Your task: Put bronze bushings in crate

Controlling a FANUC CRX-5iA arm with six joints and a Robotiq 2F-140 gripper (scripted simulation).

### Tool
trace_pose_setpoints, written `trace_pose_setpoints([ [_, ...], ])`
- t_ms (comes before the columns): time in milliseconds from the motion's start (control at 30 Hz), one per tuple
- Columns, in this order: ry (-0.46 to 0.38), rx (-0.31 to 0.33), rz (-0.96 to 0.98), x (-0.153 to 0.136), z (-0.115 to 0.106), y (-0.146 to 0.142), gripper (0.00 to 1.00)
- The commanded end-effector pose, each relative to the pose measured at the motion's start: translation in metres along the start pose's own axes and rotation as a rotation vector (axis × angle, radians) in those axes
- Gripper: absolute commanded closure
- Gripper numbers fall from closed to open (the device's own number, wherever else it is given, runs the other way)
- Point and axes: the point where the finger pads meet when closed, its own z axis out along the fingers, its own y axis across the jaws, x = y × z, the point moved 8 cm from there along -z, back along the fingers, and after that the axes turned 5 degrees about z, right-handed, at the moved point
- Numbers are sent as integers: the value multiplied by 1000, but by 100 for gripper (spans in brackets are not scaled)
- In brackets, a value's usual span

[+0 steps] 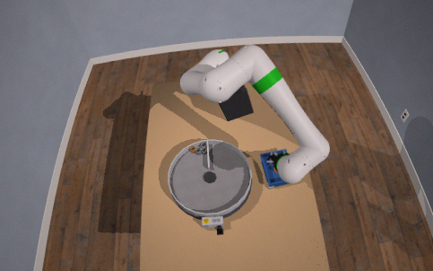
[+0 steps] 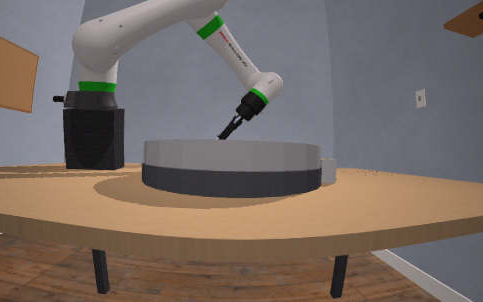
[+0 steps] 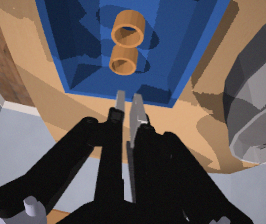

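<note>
The blue crate stands right of the turning table. In the wrist view one bronze bushing and a second bronze bushing lie in the crate, close together in line, with their open ends showing. My gripper is shut to a narrow gap with nothing between its fingertips. It is tilted, and its tips show near the crate's wall, just short of the nearer bushing. On the turning table a bronze bushing lies by the back rim, beside several grey bushings.
A thin upright divider stands on the turning table beside the grey bushings. The turning table's raised rim lies between its surface and the crate. A small white box sits at the turning table's front. The arm hides part of the crate in the top view.
</note>
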Motion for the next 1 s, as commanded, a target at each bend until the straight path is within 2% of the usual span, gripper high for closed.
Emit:
trace_pose_setpoints([
  [0,0,0,0,-11,-14,1,93],
  [367,0,0,0,-33,-40,3,93],
  [967,0,0,0,-35,-42,3,93],
])
